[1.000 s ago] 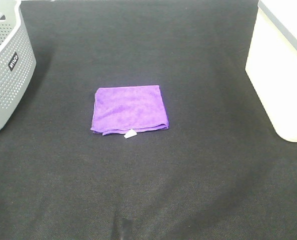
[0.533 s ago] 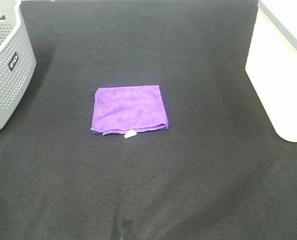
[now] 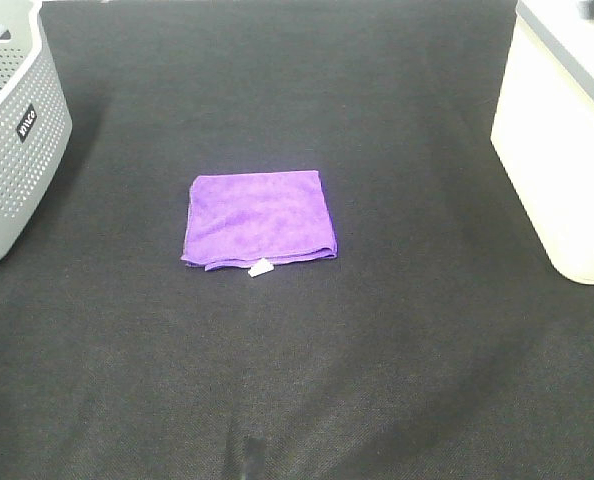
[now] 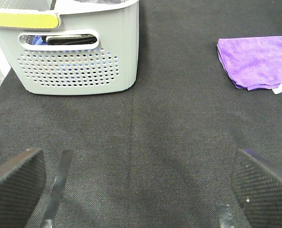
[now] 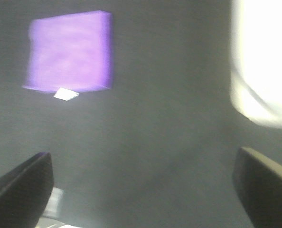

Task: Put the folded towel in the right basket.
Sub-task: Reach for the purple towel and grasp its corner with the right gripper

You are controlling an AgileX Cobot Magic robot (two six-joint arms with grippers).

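Note:
A folded purple towel (image 3: 259, 219) with a small white tag lies flat on the black table, near the middle. It also shows in the left wrist view (image 4: 256, 61) and, blurred, in the right wrist view (image 5: 70, 51). The cream right basket (image 3: 565, 140) stands at the right edge; it shows as a bright blur in the right wrist view (image 5: 262, 61). My left gripper (image 4: 136, 183) is open and empty, well short of the towel. My right gripper (image 5: 143, 185) is open and empty, above the table between towel and basket. Only a small part of my right arm shows in the high view.
A grey perforated basket (image 3: 15, 130) stands at the left edge; the left wrist view shows it (image 4: 77, 52) holding dark and blue items. The table is covered in black cloth (image 3: 297, 380).
Only a small part of my right arm has come into the high view: the towel and both baskets stay put.

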